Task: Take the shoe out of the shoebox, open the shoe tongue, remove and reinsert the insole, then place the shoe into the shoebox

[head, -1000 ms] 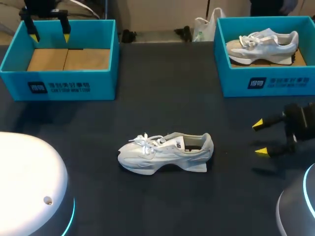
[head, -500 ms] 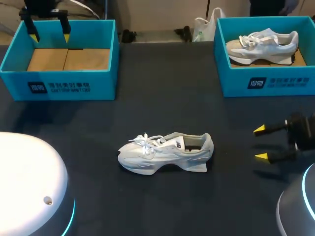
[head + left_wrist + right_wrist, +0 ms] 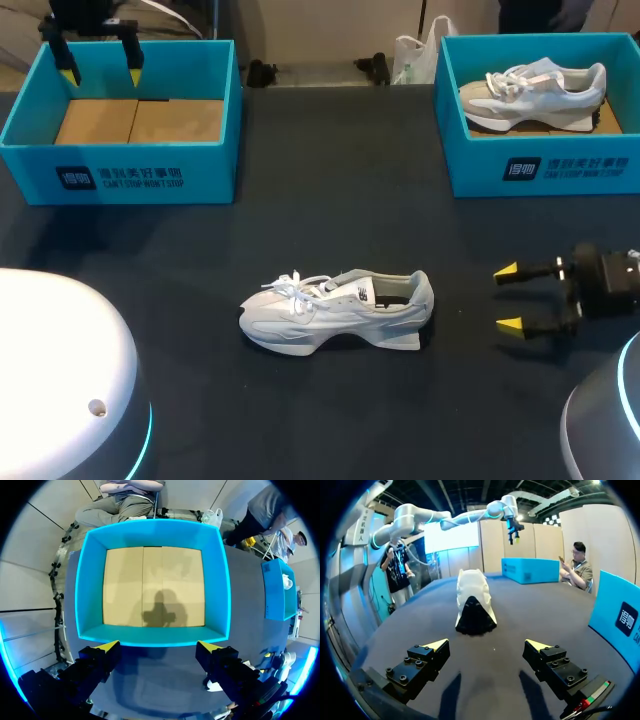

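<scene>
Right now the shoe is sitting upright on its sole in the middle of the dark table, outside both boxes. Its toe is pointing toward my left side and its heel toward my right, and its laces are lying loose over the tongue. The right tool is hanging low over the table off the heel end, near the shoe but apart from it, with its yellow-tipped fingers standing wide apart. In the right wrist view the heel is showing straight ahead of those fingers. The left tool is hovering above one rim of the left shoebox, looking down on its cardboard floor, fingers likewise spread. The right shoebox is holding a second shoe.
</scene>
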